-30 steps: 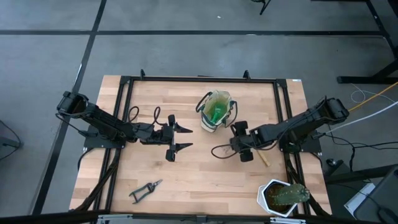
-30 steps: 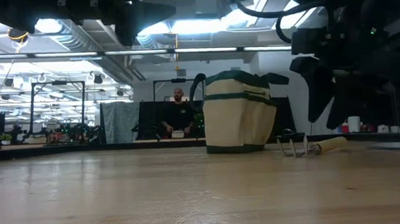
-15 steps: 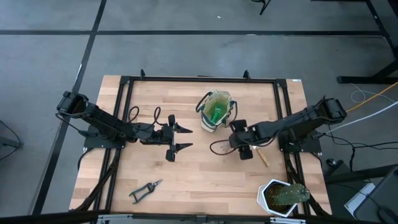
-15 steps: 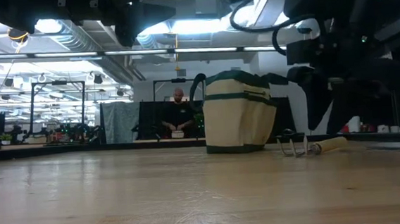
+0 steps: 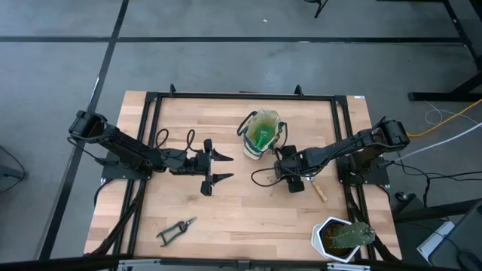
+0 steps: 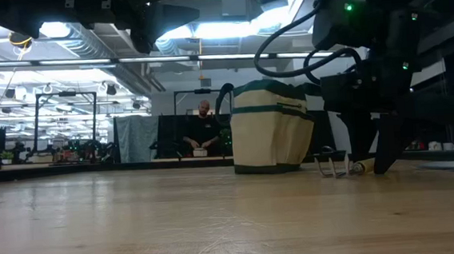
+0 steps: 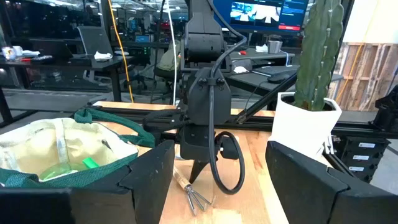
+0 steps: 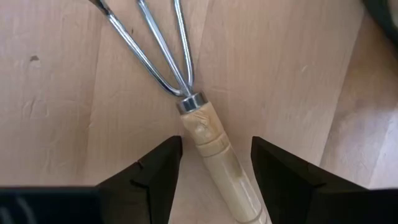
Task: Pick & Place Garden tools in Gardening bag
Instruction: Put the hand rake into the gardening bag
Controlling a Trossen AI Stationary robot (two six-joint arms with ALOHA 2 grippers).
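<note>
Since the right gripper [image 8: 213, 171] sits open, one finger on each side of the hand rake's [image 8: 211, 140] wooden handle, squeeze it evenly before lifting it toward the gardening bag [image 5: 260, 134].

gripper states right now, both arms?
Left gripper: open, holding nothing, above the table.
Right gripper: open, fingers astride the hand rake wooden handle, not yet gripping.

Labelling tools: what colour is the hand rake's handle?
Pale wood, on the hand rake; right wrist view.
</note>
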